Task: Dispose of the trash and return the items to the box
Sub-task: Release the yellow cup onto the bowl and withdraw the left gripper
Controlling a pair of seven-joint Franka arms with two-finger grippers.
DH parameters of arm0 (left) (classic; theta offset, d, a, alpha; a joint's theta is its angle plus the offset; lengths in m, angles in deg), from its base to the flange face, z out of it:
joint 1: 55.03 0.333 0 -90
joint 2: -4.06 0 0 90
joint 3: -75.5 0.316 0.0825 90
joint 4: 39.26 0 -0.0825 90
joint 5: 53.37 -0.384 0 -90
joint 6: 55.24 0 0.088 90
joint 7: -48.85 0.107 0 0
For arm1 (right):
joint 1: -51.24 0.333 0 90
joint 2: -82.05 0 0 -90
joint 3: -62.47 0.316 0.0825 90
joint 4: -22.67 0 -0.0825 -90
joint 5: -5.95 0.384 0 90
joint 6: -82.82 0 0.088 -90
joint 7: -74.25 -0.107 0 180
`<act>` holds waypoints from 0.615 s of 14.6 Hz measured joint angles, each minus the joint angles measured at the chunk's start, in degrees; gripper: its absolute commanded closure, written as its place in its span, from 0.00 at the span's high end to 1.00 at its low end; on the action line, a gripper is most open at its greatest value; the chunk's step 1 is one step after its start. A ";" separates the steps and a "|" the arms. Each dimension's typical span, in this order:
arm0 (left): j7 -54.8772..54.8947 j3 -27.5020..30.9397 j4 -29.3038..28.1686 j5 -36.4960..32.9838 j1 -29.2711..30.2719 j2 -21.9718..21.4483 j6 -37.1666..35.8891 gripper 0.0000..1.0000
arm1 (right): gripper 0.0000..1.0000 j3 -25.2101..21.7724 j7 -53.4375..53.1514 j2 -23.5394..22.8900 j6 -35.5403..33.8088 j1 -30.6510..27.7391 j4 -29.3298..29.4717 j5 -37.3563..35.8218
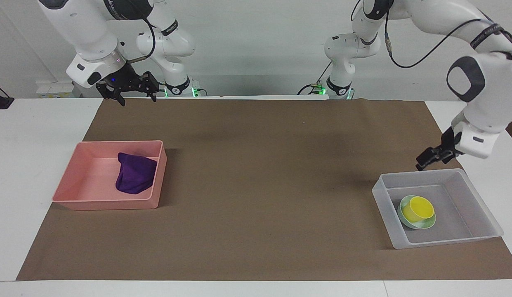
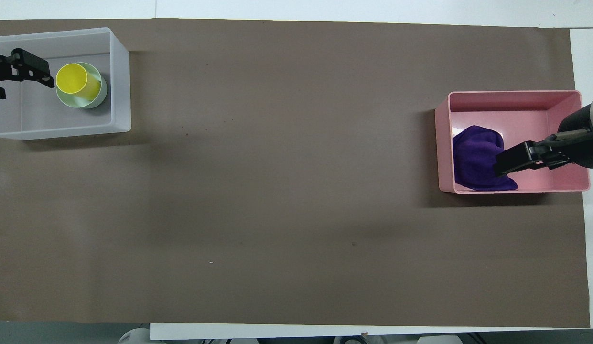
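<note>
on the tabletop (image 1: 33, 136) lies a brown paper mat (image 1: 264, 177), the landmark here. starting with the left arm: the left end effector (image 1: 435, 157) hangs in the air at the left arm's end of the mat, high over the inside of the box (image 1: 385, 206). it is apart from everything and carries nothing; its fingers look spread in the overhead view, where it shows at (image 2: 9, 71). the box sits on the mat at that same end. inside it the yellow cup (image 1: 418, 208) stands upright, nested in the pale green bowl (image 1: 421, 222), open end up.

the mat's middle carries nothing.

at the right arm's end of the mat sits the pink tray (image 1: 90, 198), with the purple cloth (image 1: 134, 178) bunched inside it, against the wall that faces the mat's middle. the right end effector (image 1: 130, 88) waits in the air high over the tray, well apart from it, fingers spread and holding nothing. from above it overlaps the tray at (image 2: 509, 162).

as a judgement, the work looks essentially done: both items are in the box and the trash is in the tray, which seems to serve as the bin. what appears left is only for the left arm to pull clear to a rest pose.
</note>
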 measured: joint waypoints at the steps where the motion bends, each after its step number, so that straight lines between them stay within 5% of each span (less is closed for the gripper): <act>1: 1.22 0.01 -1.40 0.00 -0.25 -3.07 -1.70 1.00 | 0.99 -0.10 0.00 0.00 0.00 -0.03 0.00 0.00; 4: 3.26 0.22 -4.72 0.00 -0.25 -7.35 -3.85 1.00 | 0.98 -0.38 0.00 0.00 0.15 -0.11 0.00 -0.12; 9: 3.96 0.26 -5.78 0.00 -0.42 -6.80 -3.82 1.00 | 0.99 -0.54 -3.63 0.01 1.01 -0.23 -0.38 -1.38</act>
